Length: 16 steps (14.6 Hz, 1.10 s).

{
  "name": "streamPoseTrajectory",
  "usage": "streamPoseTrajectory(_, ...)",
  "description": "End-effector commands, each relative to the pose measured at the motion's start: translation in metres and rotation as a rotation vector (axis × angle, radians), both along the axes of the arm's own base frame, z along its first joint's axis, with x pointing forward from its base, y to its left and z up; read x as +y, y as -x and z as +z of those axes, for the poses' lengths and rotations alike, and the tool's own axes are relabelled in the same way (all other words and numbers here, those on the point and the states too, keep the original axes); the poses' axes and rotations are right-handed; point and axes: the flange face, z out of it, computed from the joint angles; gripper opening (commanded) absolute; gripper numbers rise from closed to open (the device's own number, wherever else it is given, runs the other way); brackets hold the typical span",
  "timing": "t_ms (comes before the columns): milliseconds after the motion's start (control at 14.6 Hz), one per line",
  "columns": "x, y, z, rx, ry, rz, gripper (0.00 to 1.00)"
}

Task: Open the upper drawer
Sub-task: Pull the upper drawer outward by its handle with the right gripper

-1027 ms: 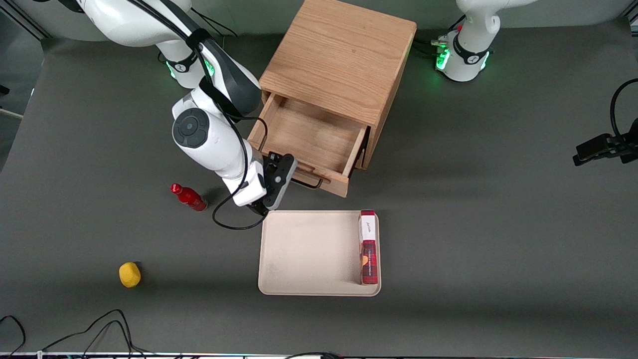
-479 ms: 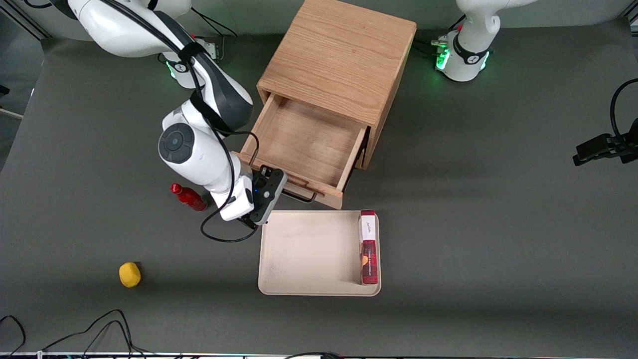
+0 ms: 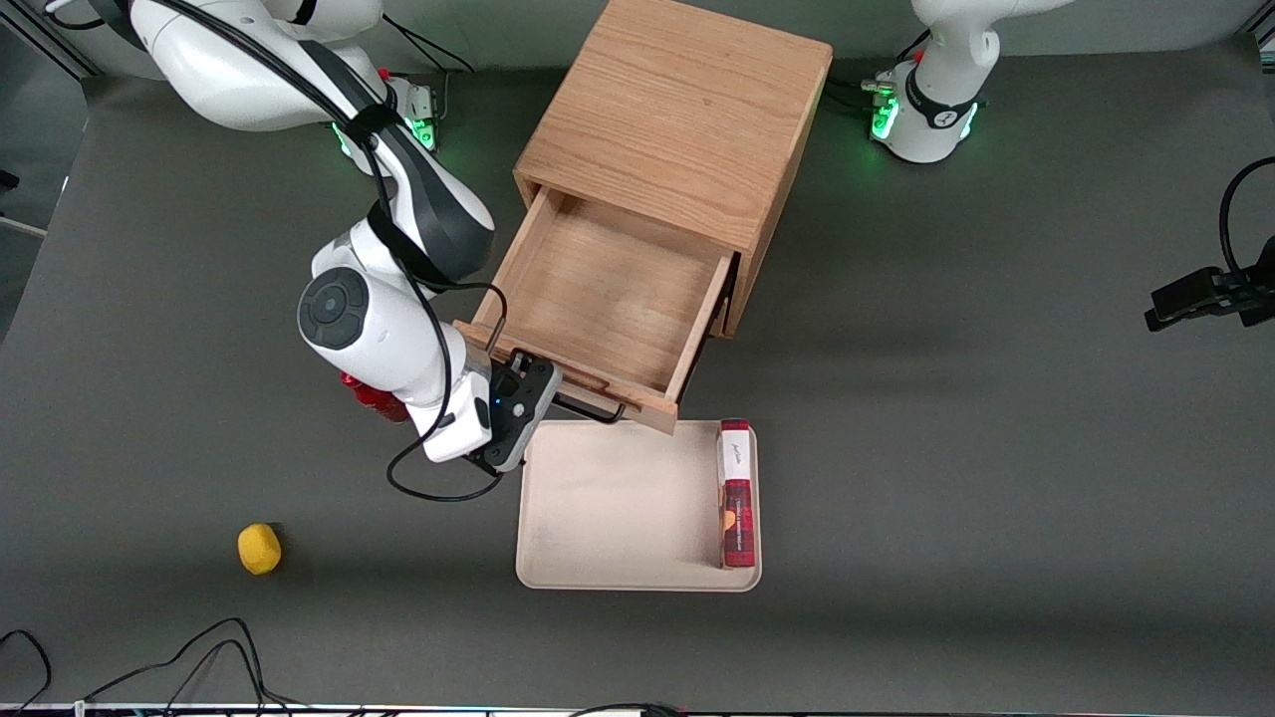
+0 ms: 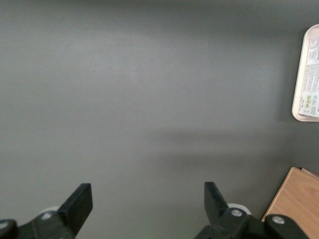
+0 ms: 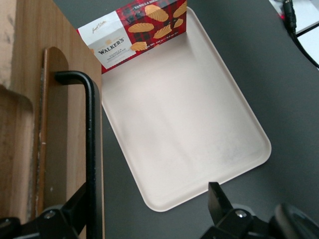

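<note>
The light oak cabinet (image 3: 677, 110) stands mid-table. Its upper drawer (image 3: 598, 299) is pulled well out toward the front camera, and its wooden inside is bare. The drawer below it is hidden. The black wire handle (image 3: 588, 410) on the drawer front shows close up in the right wrist view (image 5: 91, 149). My gripper (image 3: 526, 416) is at the handle's end nearest the working arm. In the right wrist view the gripper (image 5: 149, 194) is open, the fingers (image 5: 215, 196) spread wide, and one finger rests against the handle bar.
A beige tray (image 3: 618, 498) lies just in front of the drawer, its edge almost under the drawer front. A red tartan biscuit box (image 3: 737, 493) stands along one side of it. A red bottle (image 3: 374, 400) is partly hidden by my arm. A yellow object (image 3: 259, 548) lies nearer the camera.
The drawer has slid farther out toward the front camera, with my gripper moving along at its handle. My arm now covers part of the red bottle.
</note>
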Motion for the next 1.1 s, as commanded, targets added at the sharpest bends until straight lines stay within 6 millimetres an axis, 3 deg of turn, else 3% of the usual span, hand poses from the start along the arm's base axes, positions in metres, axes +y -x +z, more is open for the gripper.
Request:
streamPoseTrajectory(0, -0.001, -0.016, -0.003, -0.019, -0.017, 0.007, 1.00)
streamPoseTrajectory(479, -0.011, -0.033, -0.008, -0.024, -0.033, -0.018, 1.00)
streamPoseTrajectory(548, -0.021, -0.038, -0.007, -0.027, -0.030, -0.034, 1.00)
streamPoseTrajectory(1027, -0.021, -0.038, -0.001, -0.033, -0.036, -0.044, 1.00)
